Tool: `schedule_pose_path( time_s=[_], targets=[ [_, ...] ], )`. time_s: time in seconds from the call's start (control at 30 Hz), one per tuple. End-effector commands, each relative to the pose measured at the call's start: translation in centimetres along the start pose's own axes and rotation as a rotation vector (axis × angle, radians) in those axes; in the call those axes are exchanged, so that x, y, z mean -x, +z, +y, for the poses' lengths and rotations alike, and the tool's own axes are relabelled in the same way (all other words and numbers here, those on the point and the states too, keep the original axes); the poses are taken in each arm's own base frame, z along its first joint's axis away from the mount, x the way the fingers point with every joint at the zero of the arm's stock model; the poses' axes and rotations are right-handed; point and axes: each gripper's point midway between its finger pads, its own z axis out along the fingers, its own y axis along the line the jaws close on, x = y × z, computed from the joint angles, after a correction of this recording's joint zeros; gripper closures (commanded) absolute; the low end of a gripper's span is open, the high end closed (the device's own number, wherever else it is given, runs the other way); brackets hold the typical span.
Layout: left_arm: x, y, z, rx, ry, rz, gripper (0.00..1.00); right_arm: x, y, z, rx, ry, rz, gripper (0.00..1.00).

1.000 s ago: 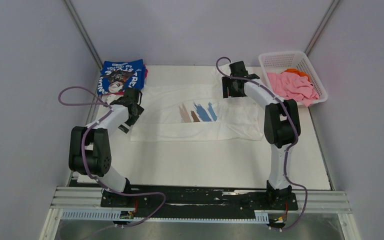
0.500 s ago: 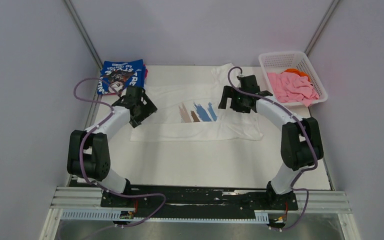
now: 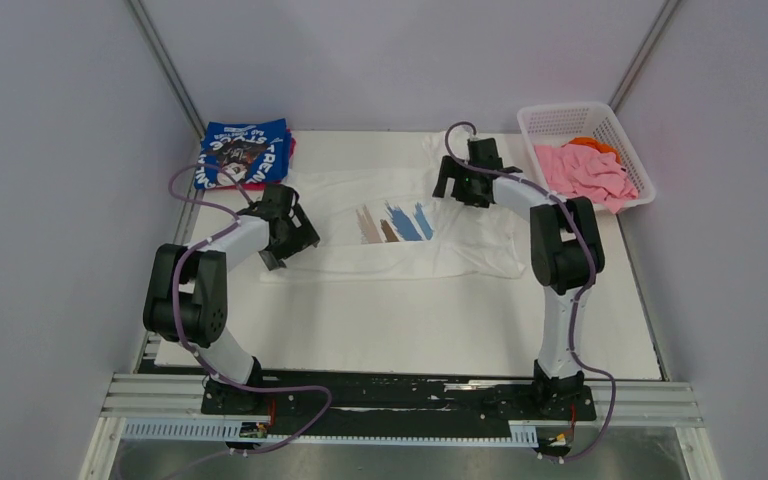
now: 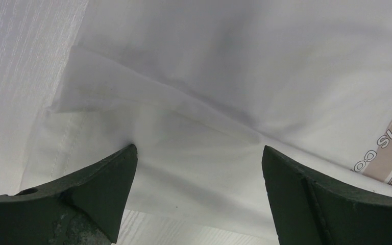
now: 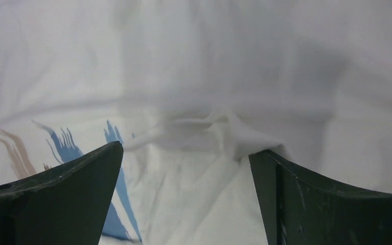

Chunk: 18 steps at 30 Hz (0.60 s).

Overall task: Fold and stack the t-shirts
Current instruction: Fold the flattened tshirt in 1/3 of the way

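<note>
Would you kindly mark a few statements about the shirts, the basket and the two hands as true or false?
1. The white t-shirt lies spread on the table. True.
2. The blue t-shirt sits in the basket. False: it lies at the table's far left corner; the basket holds the pink t-shirt.
3. The left hand is open over the white t-shirt. True.
4. The right hand is shut on cloth. False: it is open over the white t-shirt.

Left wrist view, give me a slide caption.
Open left gripper poised over a creased edge of the white t-shirt.
</note>
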Motion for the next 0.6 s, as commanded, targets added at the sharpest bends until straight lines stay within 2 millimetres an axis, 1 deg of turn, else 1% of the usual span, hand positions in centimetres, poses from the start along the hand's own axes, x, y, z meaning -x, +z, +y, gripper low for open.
schedule_pose_path(
  time_s=[0.0,0.1,0.17,0.2,0.27,0.33,0.4,0.43,0.47,0.5,0.53,0.57],
  targets=[
    [-0.5,0.9,2.0,0.072,0.016,0.018,0.0,8.2,1.4,-2.4,-0.079,0.036,-0.225,0.0],
    [-0.4,0.7,2.3,0.09,0.013,0.012,0.0,10.6,1.4,-3.3,-0.088,0.043,-0.269,0.0],
    [-0.3,0.5,2.1,0.081,0.007,0.008,0.0,11.8,0.6,-3.3,-0.086,0.037,-0.293,0.0],
    [-0.2,0.3,1.8,0.067,0.006,0.006,0.0,12.1,-0.1,-3.1,-0.083,0.03,-0.298,0.0],
    [0.1,-0.2,1.2,0.038,0.001,-0.002,0.0,12.3,-2.3,-2.0,-0.057,0.021,-0.307,0.0],
    [0.6,-0.8,0.5,0.005,-0.002,-0.022,0.0,11.4,-4.7,-0.8,-0.028,0.004,-0.307,0.0],
    [1.2,-1.8,-0.4,-0.027,-0.004,-0.056,0.0,9.6,-7.0,0.2,-0.028,-0.007,-0.298,0.0],
    [1.5,-2.4,-0.9,-0.046,-0.006,-0.073,0.0,7.8,-8.4,0.5,-0.03,0.014,-0.275,0.0],
    [1.7,-2.7,-1.5,-0.068,-0.018,-0.082,0.0,6.6,-9.5,1.1,-0.019,0.027,-0.256,0.0],
    [1.7,-3.0,-2.2,-0.092,-0.017,-0.087,0.0,3.6,-10.0,1.0,-0.011,0.059,-0.2,0.0],
    [1.9,-3.2,-3.1,-0.129,-0.021,-0.092,0.0,1.5,-10.7,1.2,0.006,0.104,-0.164,0.0],
    [1.7,-3.3,-3.6,-0.143,-0.015,-0.092,0.0,-0.7,-11.3,1.0,0.015,0.143,-0.129,0.0]
  ],
)
